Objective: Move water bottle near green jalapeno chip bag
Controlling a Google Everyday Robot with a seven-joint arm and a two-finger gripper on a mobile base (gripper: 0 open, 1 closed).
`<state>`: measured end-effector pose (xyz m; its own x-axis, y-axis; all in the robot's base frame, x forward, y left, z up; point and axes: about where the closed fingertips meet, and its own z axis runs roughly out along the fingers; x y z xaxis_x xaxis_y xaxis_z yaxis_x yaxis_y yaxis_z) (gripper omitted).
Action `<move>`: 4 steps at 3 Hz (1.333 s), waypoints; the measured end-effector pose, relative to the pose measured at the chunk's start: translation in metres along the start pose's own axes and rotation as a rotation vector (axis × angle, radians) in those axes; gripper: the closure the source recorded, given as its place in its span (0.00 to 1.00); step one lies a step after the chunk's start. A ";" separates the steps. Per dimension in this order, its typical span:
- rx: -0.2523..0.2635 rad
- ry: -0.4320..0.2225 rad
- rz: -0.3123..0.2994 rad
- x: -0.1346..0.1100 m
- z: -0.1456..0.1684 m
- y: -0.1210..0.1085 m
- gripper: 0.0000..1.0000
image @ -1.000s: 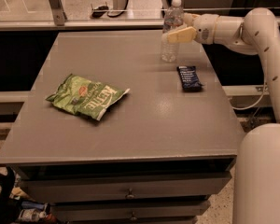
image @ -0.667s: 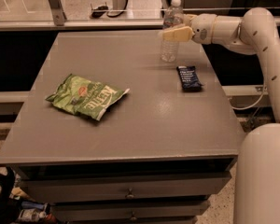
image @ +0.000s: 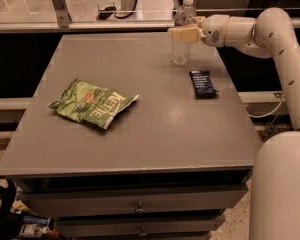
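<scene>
1. The gripper (image: 183, 32), upper centre-right of the frame, is pale cream and blocky, on a rounded white wrist.
2. The arm (image: 285, 54) is smooth white tubing with small dark dots along it.
3. The torso shell (image: 280, 184), lower right, is plain rounded white.

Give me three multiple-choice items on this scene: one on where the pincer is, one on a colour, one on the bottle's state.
1. Where is the pincer? A. at the water bottle; B. at the near left corner; C. down by the floor.
2. The chip bag is: A. blue; B. red; C. green.
3. The water bottle is: A. lying flat; B. upright; C. upside down.
Key: 1 A, it overlaps the bottle around mid-height. 2 C, light green with white lettering. 3 B, cap on top, base on the table.
</scene>
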<state>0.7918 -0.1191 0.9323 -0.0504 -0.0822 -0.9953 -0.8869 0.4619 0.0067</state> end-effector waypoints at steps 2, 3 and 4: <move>-0.010 0.000 0.002 0.001 0.007 0.002 1.00; -0.011 0.028 -0.023 -0.017 0.000 0.016 1.00; -0.020 0.037 -0.045 -0.032 -0.006 0.039 1.00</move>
<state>0.7563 -0.1034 0.9650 -0.0270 -0.1351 -0.9905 -0.8975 0.4397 -0.0355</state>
